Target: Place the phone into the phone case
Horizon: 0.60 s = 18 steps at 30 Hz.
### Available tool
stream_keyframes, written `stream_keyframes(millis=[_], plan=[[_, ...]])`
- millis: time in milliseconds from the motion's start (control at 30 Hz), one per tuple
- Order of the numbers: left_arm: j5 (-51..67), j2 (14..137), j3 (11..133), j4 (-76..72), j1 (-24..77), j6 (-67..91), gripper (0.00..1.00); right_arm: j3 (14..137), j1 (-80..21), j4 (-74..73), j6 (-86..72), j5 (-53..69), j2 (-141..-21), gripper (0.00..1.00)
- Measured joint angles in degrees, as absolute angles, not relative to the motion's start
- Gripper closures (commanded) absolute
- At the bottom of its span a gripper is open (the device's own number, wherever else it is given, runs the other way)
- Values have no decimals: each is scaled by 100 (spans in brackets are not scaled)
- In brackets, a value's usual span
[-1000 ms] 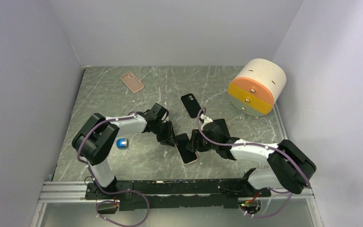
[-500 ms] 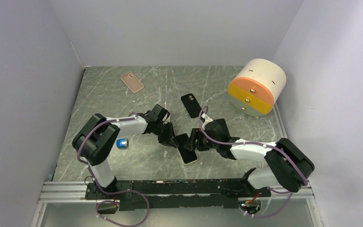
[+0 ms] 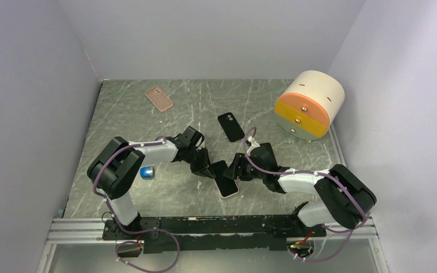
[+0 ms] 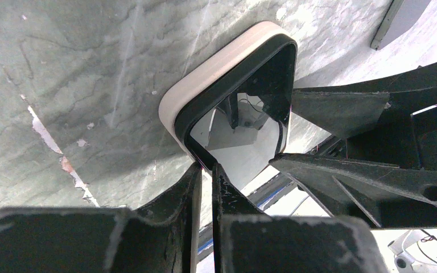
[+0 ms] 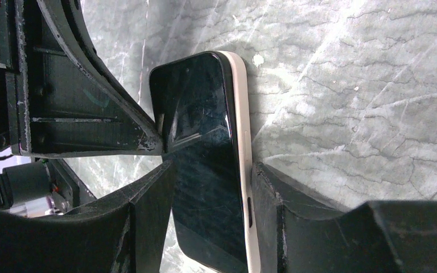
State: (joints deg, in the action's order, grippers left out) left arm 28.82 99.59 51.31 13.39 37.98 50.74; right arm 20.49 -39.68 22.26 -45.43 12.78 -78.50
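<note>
- Cream-rimmed phone point(image 3: 226, 180), screen up, lies on the counter point(image 3: 165, 196) at frame centre; whether the rim is already a case cannot be told
- Fingers of the left gripper point(image 4: 206, 166) are pressed almost together, tips on the phone's corner at lower centre; too hard a push could tip the far end up
- Fingers of the right gripper point(image 5: 213, 168) are part open at the phone, not yet pinching it; a slanted squeeze could skid or unseat it

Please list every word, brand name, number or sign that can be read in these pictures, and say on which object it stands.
None can be read.
The phone has a dark screen, and its cream case and the drawer unit show no lettering.
</note>
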Motion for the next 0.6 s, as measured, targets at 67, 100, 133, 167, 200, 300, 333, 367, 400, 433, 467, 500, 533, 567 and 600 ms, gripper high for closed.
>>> stream_keyframes(millis=[67,100,133,167,200,300,333,367,400,433,467,500,533,567,600], plan=[[2882,9959,5118,1334,3798,5076,86,2049,-3966,2239,-4550,1278,-7854,46],[2882,9959,5116,1332,3798,5074,86,2049,-3966,2239,-4550,1278,-7854,46],[2877,9959,5116,1337,3798,5074,85,2049,-3964,2239,-4552,1278,-7854,46],[2871,9959,5116,1341,3798,5072,85,2049,-3962,2237,-4552,1284,-7854,46],[2864,9959,5116,1352,3798,5072,85,2049,-3957,2239,-4552,1295,-7854,46],[2862,9959,5120,1387,3809,5052,83,2049,-3944,2248,-4550,1326,-7854,45],[2860,9959,5124,1406,3820,5046,82,2049,-3933,2250,-4550,1343,-7856,46],[2856,9959,5127,1415,3833,5037,81,2049,-3911,2261,-4552,1387,-7867,45],[2842,9959,5133,1439,3850,5028,80,2049,-3885,2279,-4563,1433,-7878,45],[2834,9959,5137,1450,3863,5024,80,2047,-3861,2300,-4571,1481,-7891,45],[2821,9959,5137,1463,3874,5022,80,2040,-3839,2329,-4578,1525,-7907,45],[2812,9959,5137,1479,3885,5022,80,2032,-3817,2368,-4598,1570,-7926,45],[2805,9959,5137,1492,3894,5022,80,2029,-3804,2414,-4606,1608,-7955,45],[2799,9959,5137,1511,3898,5017,80,2029,-3789,2464,-4611,1651,-7990,45],[2797,9957,5137,1529,3898,5013,80,2029,-3771,2521,-4613,1691,-8027,45]])
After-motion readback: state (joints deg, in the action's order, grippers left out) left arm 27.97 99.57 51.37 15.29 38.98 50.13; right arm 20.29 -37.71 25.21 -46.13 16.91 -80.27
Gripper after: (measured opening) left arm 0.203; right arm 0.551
